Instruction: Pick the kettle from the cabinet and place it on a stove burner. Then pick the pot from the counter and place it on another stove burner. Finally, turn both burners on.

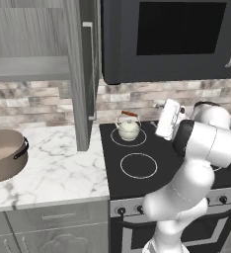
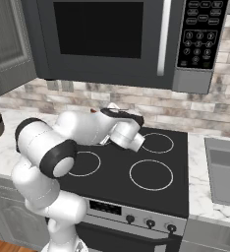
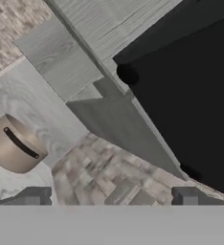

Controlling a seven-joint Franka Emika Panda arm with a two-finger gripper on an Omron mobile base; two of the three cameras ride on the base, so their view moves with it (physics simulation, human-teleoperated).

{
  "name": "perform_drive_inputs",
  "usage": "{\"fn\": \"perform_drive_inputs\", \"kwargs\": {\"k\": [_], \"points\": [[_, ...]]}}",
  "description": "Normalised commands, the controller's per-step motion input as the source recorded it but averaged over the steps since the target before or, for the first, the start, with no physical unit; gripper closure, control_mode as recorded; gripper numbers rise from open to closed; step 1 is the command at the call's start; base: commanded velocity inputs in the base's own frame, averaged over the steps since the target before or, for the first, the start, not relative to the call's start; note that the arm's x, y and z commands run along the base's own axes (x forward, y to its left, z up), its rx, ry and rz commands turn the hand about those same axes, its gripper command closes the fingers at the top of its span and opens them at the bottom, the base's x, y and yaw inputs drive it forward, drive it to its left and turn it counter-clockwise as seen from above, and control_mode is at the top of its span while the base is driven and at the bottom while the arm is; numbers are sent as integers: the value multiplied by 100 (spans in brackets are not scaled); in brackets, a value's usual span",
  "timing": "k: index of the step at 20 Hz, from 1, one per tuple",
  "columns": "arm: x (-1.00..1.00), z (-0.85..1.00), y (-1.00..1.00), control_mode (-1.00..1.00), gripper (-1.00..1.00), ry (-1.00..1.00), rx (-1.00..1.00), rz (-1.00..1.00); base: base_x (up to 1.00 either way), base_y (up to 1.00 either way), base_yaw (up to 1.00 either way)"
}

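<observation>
Your two-finger pincer [image 3: 109, 197] stands wide apart, holding nothing; the small cream-white kettle [image 1: 128, 127] sits on a white-ringed burner [image 1: 129, 137].

Small cream-white kettle [image 1: 129, 127] with arched handle, upright on the back-left stove burner [image 1: 129, 137] of the glossy black cooktop. Front-left burner [image 1: 138, 165] bare. Wide taupe pot [image 1: 4, 154] with black loop handle, upright on the white marble table [image 1: 63, 168]. Grey wood-grain cabinet [image 1: 28, 44] above, door open, shelf bare.
</observation>
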Motion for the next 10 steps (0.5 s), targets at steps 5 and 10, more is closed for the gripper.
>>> {"fn": "perform_drive_inputs", "kwargs": {"k": [5,10], "points": [[-59,36,0,-100,-100,-25,-10,3,0,0,0],[-61,31,0,-100,-100,-24,-11,3,0,0,0]]}}
